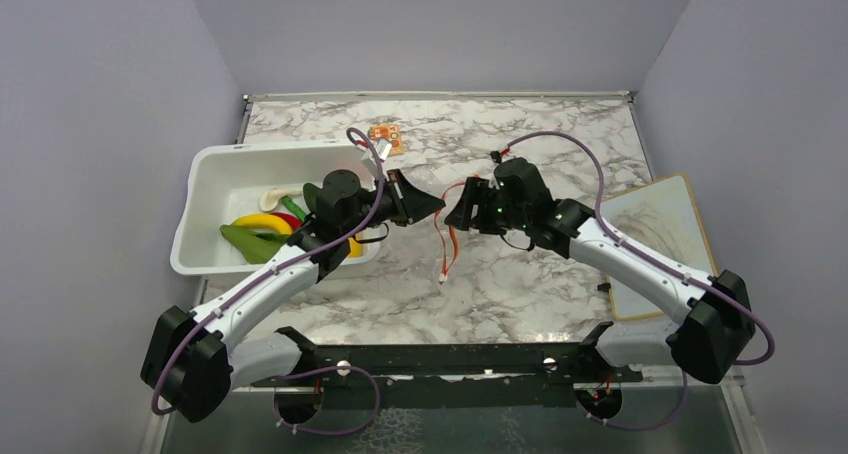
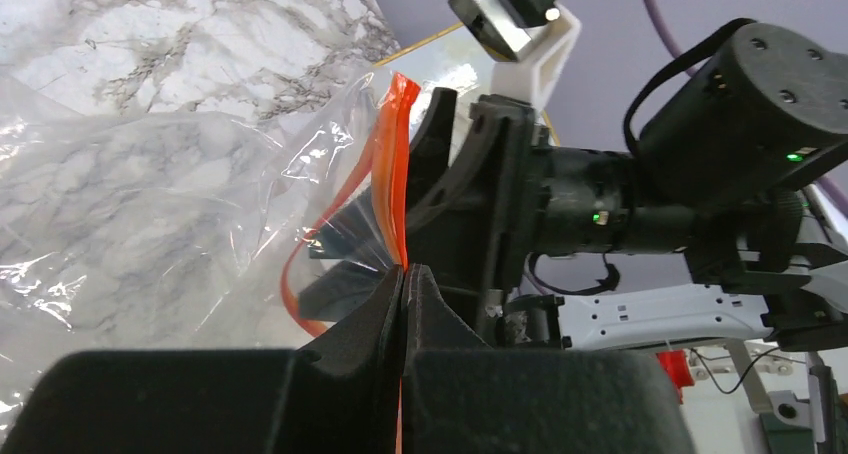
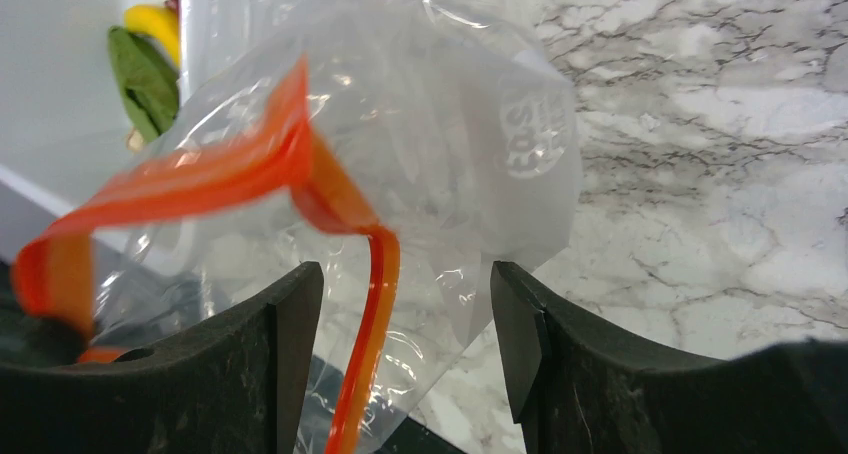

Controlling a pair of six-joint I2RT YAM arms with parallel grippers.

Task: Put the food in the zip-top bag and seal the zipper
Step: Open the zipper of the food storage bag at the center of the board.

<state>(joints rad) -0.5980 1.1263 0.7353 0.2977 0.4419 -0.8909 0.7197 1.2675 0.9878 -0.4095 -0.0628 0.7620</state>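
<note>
Left gripper: the left gripper [image 2: 403, 284] is clenched on the zipper [image 2: 392, 164]. Its two fingers press together with the orange-red strip pinched between them.
Right gripper: the right gripper [image 3: 405, 294] faces the left one from the other side of the zip-top bag [image 3: 480, 124]. It is released, with the jaws standing wide apart. Clear film and a loop of the strip hang in the gap, and I see no finger pressing on them.
Bag: it hangs between the two grippers, above the table [image 1: 520, 284], held only at the strip. The mouth is partly parted and twisted. I see no food inside.
Strip end: one end of the zipper dangles below the bag, with a small white tab [image 1: 443, 277] at its tip.
Food: the food [image 1: 262, 224] lies in the white tub [image 1: 215, 164], left of the bag. A yellow banana and green and red pieces can be seen.
Beyond the bag: a small orange thing [image 1: 385, 137] lies alone on the table, well apart from the bag.
Step in hand: in my judgement this is opening and holding the mouth, and loading is not yet begun.
Next move: the right gripper needs a hold on the free lip opposite the left one, so that the mouth stands open. The film is floppy, so the jaws should close on the stiffer strip.
</note>
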